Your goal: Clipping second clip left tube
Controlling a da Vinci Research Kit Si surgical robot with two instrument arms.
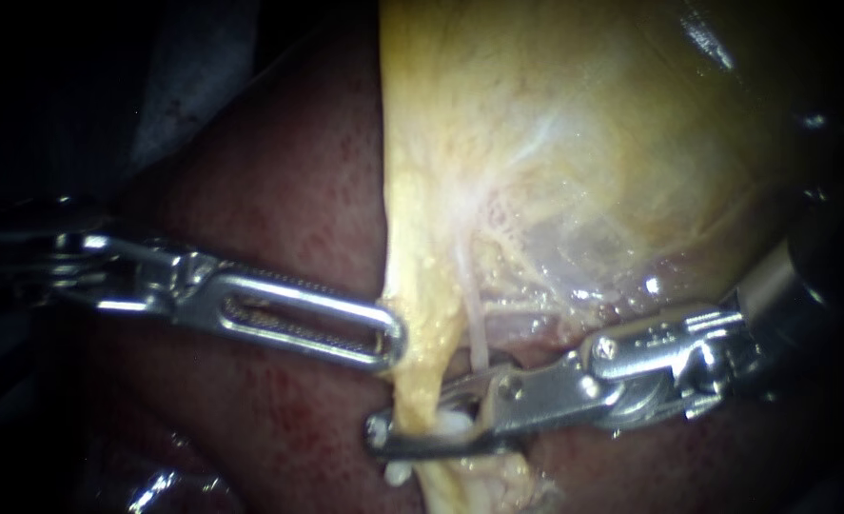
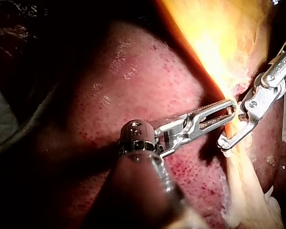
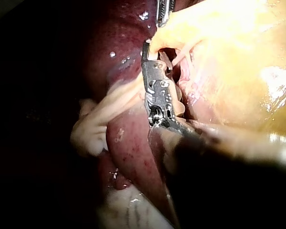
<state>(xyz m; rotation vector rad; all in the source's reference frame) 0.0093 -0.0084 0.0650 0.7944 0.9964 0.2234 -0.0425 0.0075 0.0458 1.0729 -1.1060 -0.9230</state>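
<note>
The left tube [image 1: 420, 376], a yellowish strand, hangs from the gallbladder [image 1: 583, 143] over the liver [image 1: 279, 190]. My right instrument [image 1: 410, 409] comes in from the right, and its jaws straddle this tube: one jaw lies behind it, the other crosses in front. A gap shows between them, with a white piece [image 1: 452, 424] inside. My left instrument [image 1: 393, 338] has slotted jaws shut on the tube's left edge. The left wrist view shows the left instrument [image 2: 231, 109] just above the right instrument [image 2: 231, 126]. In its own view the right instrument [image 3: 150, 52] reaches into the yellow tissue.
A thin pale tube [image 1: 475, 328] runs down just right of the left tube, ending by the right instrument's upper jaw. A small white bit [image 1: 398, 471] sits on the strand below the lower jaw. Dark red liver [image 2: 148, 95] lies under both shafts.
</note>
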